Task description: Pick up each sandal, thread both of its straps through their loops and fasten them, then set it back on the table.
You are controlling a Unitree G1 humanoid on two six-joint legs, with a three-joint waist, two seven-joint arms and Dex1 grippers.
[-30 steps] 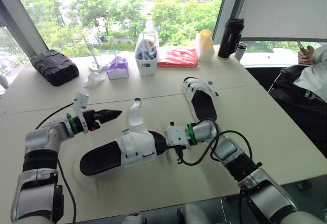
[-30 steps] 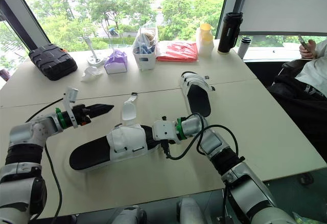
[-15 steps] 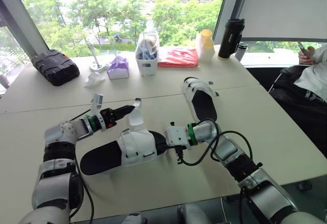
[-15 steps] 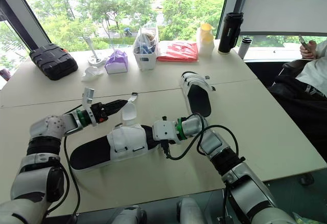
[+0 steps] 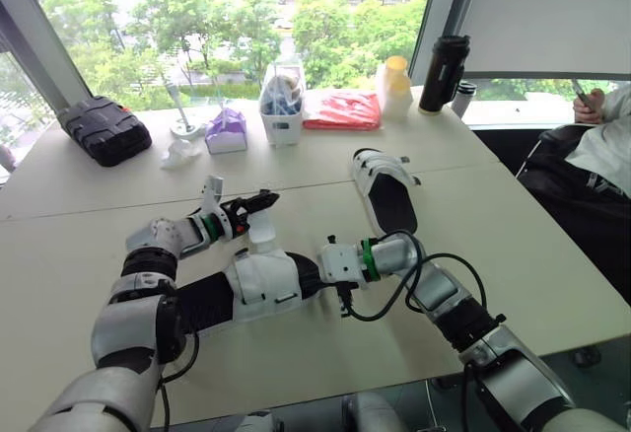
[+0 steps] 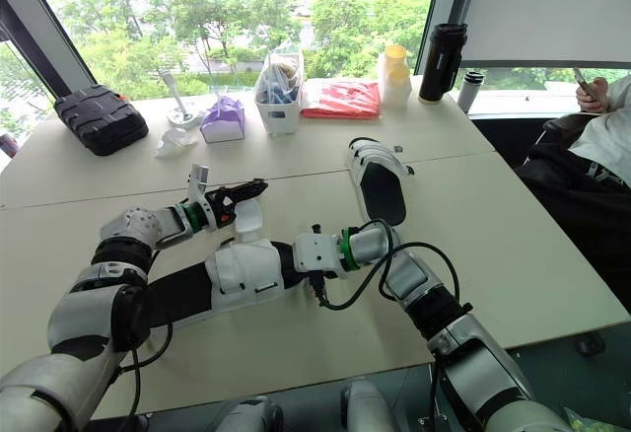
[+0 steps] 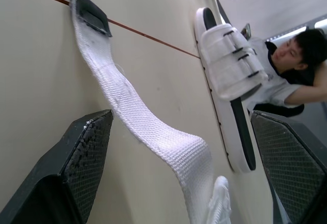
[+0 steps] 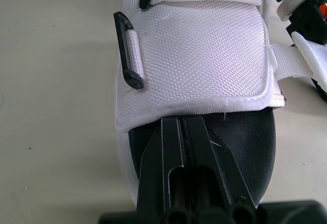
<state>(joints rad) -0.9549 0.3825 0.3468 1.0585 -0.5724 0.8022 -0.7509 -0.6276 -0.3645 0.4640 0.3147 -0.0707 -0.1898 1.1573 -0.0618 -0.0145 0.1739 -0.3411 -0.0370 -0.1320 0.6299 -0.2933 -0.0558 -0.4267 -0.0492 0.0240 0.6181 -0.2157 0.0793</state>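
The near sandal (image 5: 258,284), with a black sole and a white upper, lies flat on the table (image 5: 89,200). Its loose white strap (image 5: 260,230) stands up from the upper, and the black-tipped end (image 7: 89,14) rests on the tabletop. My left gripper (image 5: 262,199) is open, one finger on each side of that strap (image 7: 138,111) without touching it. My right gripper (image 5: 312,272) is shut, and its fingertips (image 8: 176,132) lie on the black footbed at the edge of the upper (image 8: 199,55). The second sandal (image 5: 386,190) lies further back with both straps across its upper.
Along the window side stand a black case (image 5: 104,128), a purple tissue pack (image 5: 227,128), a white bin (image 5: 283,107), a red packet (image 5: 343,109), a yellow-lidded bottle (image 5: 396,85) and a black flask (image 5: 444,72). A seated person (image 5: 606,136) is beyond the table's right edge.
My left arm has moved a short way right, to the near sandal's loose strap, and its fingers now stand apart. The right gripper and both sandals have stayed put.
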